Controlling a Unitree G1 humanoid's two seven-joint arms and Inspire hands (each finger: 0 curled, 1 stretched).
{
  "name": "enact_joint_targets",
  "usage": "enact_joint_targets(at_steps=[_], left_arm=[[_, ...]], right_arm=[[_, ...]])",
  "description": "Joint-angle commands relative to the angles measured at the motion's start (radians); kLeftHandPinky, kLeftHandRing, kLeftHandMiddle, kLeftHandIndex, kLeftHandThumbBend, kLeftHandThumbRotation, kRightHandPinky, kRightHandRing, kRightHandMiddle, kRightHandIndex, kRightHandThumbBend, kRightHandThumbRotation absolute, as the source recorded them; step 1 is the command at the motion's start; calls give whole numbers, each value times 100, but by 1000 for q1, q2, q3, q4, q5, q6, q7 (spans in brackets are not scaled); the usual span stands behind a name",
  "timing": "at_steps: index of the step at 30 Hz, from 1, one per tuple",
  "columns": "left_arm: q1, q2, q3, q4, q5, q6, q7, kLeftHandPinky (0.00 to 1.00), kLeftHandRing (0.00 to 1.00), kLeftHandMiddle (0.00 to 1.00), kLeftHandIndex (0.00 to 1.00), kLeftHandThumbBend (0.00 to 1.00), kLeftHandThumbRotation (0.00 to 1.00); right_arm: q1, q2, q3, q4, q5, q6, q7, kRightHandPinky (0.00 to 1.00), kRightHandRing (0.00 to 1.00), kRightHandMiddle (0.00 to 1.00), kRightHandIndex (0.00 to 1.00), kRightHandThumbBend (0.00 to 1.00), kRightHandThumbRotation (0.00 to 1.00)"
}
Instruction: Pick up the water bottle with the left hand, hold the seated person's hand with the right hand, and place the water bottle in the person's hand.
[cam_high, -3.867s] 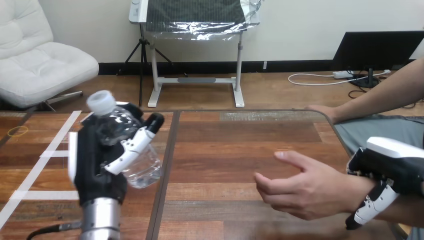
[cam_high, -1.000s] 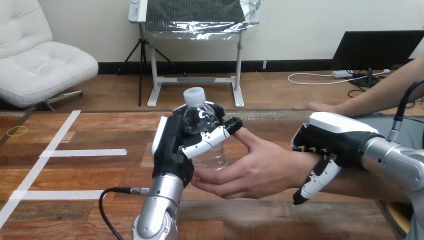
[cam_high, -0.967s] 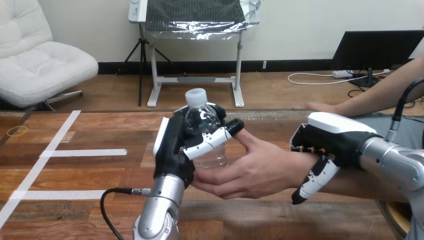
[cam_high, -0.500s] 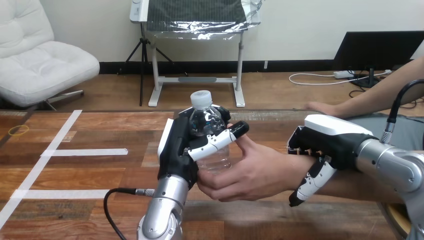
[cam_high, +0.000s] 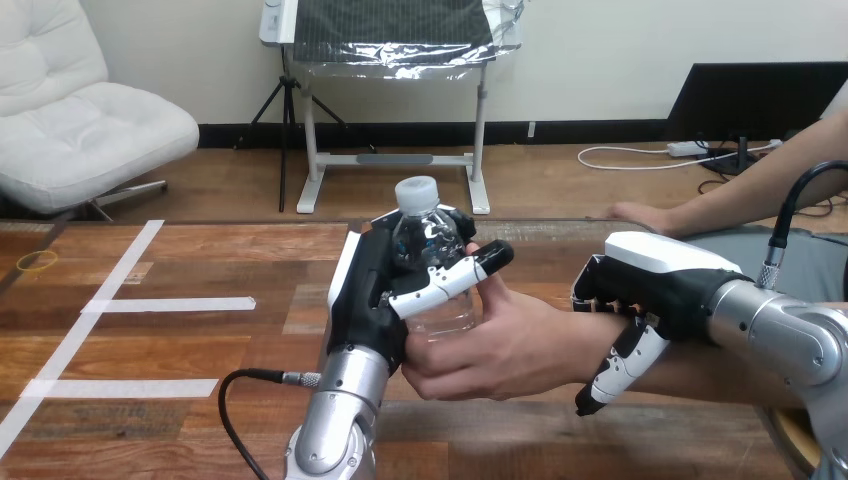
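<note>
Low at the view's near edge, the silver left forearm (cam_high: 335, 430) rises to the left hand (cam_high: 375, 300), whose fingers are wrapped round the water bottle (cam_high: 446, 314), with the thumb (cam_high: 455, 278) crossing the front of it. The bottle stands upright and off the desk (cam_high: 180, 350), between the robot's palm and the person's hand (cam_high: 510, 345). That hand has curled round the bottle's lower body from the right, so both are on it at once.

Just right of that, the right hand (cam_high: 660, 275) sits over the person's wrist (cam_high: 575, 335), fingers curled across the top and thumb reaching down the near side, gripping it.

The step in hand appears to be the release. It would go best if the left fingers loosen slowly, thumb first, and only once the person's grip looks firm. The right hand should steady the wrist without squeezing, and the left hand should then draw back leftward without tipping the bottle.

The bottle is thin clear plastic, ribbed and shiny, likely to dent under pressure and slip if wet, with a white screw cap (cam_high: 417, 192). The robot's hands are hard black parts with glossy white shells.

Further off, the desk is reddish wooden planks, smooth, crossed by strips of white tape (cam_high: 170, 304); at its far edge rests the person's other hand (cam_high: 628, 213)
</note>
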Motion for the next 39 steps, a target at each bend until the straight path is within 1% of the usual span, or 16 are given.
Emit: enact_joint_targets(at_steps=[1, 8, 10, 15, 19, 28, 39], left_arm=[[-94, -243, -33, -31, -16, -54, 6, 28, 35, 40, 41, 77, 0], [-90, -252, -54, -44, -27, -47, 8, 28, 34, 39, 40, 78, 0], [-87, -255, -60, -46, -34, -49, 2, 28, 34, 39, 40, 78, 0], [-83, -261, -75, -48, -41, -50, -4, 29, 34, 39, 40, 77, 0], [-82, -261, -88, -41, -31, -61, -3, 29, 34, 39, 40, 76, 0], [-88, -268, -96, -18, -27, -74, -6, 28, 34, 39, 40, 76, 0], [-98, -277, -95, 19, -39, -86, -24, 28, 34, 39, 41, 77, 0]], right_arm=[[-67, 30, -9, 17, -5, 58, -12, 14, 19, 28, 32, 81, 11], [-65, 29, -8, 16, -6, 60, -13, 15, 20, 28, 32, 81, 11], [-64, 28, -9, 17, -4, 58, -13, 15, 20, 29, 32, 81, 11], [-60, 26, -12, 17, 0, 54, -14, 18, 23, 32, 34, 80, 11], [-52, 23, -18, 13, 7, 42, -21, 18, 24, 32, 33, 80, 10], [-38, 21, -33, 11, 29, 23, -28, 20, 24, 33, 34, 80, 10], [-28, 12, -40, 2, 40, 20, -23, 21, 25, 34, 36, 79, 10]])
